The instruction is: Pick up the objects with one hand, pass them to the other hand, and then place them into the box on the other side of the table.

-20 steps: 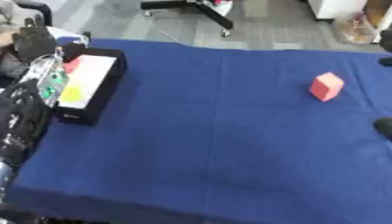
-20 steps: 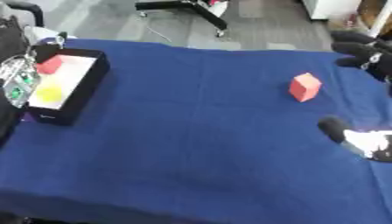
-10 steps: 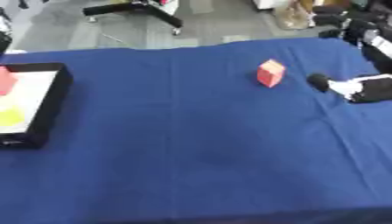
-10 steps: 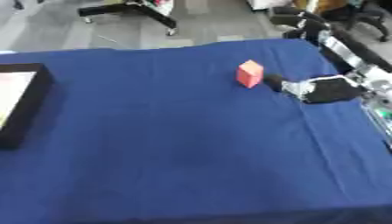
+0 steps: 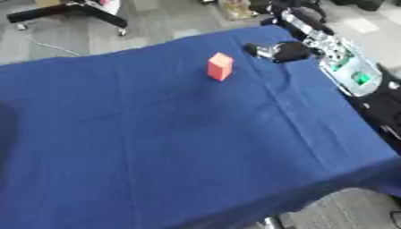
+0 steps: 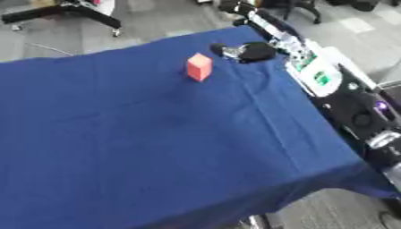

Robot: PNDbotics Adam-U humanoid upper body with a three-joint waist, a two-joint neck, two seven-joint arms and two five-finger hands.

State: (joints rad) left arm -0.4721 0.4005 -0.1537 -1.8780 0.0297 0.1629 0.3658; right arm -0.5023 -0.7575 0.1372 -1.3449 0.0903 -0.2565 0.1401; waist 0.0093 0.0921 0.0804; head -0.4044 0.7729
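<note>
A red block [image 5: 220,66] stands upright on the blue tablecloth [image 5: 172,134], near the far right part of the table. My right hand [image 5: 274,50] hovers high above the table, well short of the block and not touching it. Its arm [image 6: 313,74] runs along the table's right edge, with a green-lit panel on it. The hand is blurred, and nothing shows in it. The box and my left hand are outside both views.
The table's right edge [image 5: 368,129] and near right corner drop to grey floor. A black chair base [image 5: 70,11] stands on the floor beyond the far edge. A dark shape [image 5: 4,127] shows at the left border.
The camera has swung right, so the black box and left hand left the picture. My right hand has moved from the table's right side toward the red block, still high above the table.
</note>
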